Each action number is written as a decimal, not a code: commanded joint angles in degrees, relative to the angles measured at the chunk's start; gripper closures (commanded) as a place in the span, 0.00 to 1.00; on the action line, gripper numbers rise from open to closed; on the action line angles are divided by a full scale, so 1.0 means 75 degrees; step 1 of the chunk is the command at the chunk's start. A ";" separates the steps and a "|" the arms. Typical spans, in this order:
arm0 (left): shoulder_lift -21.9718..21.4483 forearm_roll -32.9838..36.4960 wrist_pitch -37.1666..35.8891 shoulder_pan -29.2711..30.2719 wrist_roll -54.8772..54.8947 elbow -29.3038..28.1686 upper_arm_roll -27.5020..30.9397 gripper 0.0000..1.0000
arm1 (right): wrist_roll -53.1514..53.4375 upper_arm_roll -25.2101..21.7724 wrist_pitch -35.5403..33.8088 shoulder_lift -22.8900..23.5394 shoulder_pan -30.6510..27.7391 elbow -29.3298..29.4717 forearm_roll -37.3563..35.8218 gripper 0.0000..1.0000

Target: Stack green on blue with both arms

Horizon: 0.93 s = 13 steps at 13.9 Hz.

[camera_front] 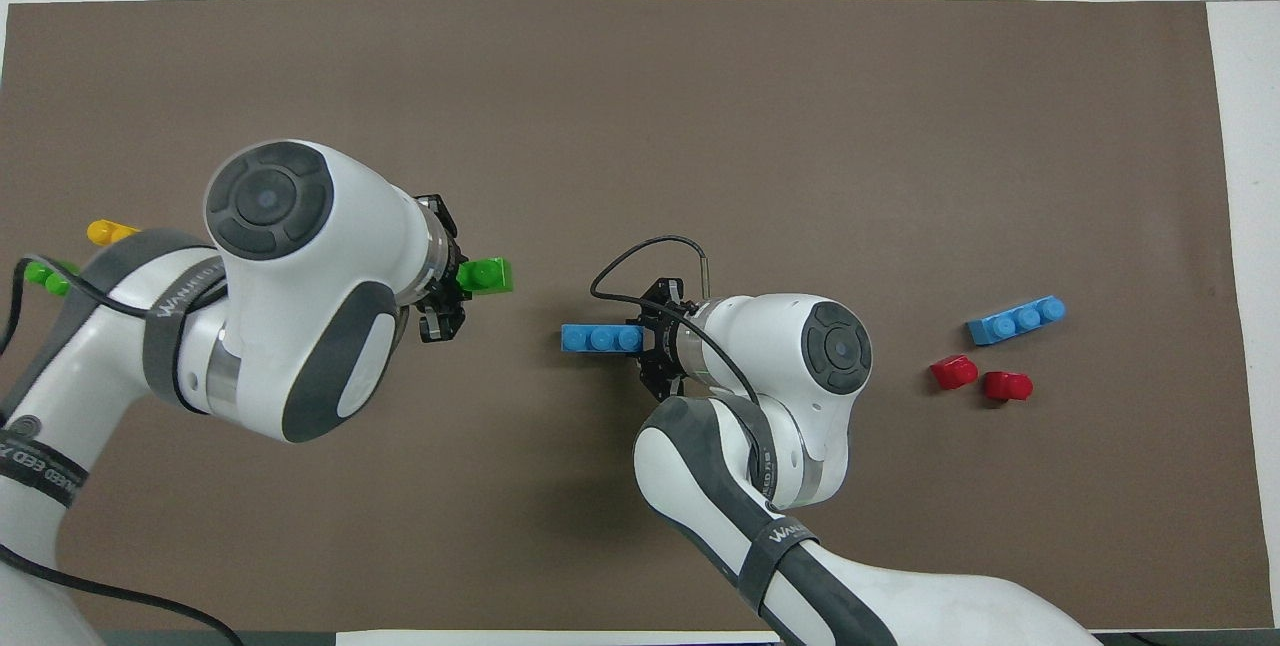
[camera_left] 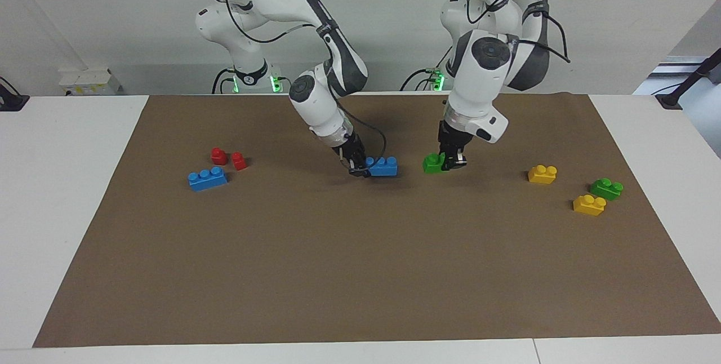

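Note:
My left gripper (camera_left: 450,162) is shut on one end of a green two-stud brick (camera_left: 432,163), well above the brown mat (camera_left: 360,274) near its middle. My right gripper (camera_left: 360,169) is shut on one end of a blue three-stud brick (camera_left: 384,167), low at the mat. The two bricks are apart, side by side, free ends pointing at each other. In the overhead view the left gripper (camera_front: 450,291) holds the green brick (camera_front: 487,276) and the right gripper (camera_front: 650,341) holds the blue brick (camera_front: 598,338). I cannot tell whether the blue brick is lifted off the mat.
A second blue brick (camera_left: 208,178) and two red pieces (camera_left: 219,155) (camera_left: 239,160) lie toward the right arm's end. A second green brick (camera_left: 606,188) and two yellow bricks (camera_left: 542,173) (camera_left: 589,204) lie toward the left arm's end.

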 commanded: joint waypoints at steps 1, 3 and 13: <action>-0.0517 -0.0056 0.0594 -0.0541 -0.0613 -0.0841 0.0147 1.00 | -0.0517 -0.0017 0.0382 -0.0003 0.0041 -0.0238 0.0343 1.00; -0.0506 -0.0056 0.0700 -0.0846 -0.0860 -0.0900 0.0147 1.00 | -0.0763 -0.0017 0.0407 0.0020 0.0041 -0.0238 0.0600 1.00; -0.0084 0.0588 0.1660 -0.1797 -0.2489 -0.1182 0.0159 1.00 | -0.0800 -0.0029 0.0770 0.0220 0.0287 -0.0308 0.0801 1.00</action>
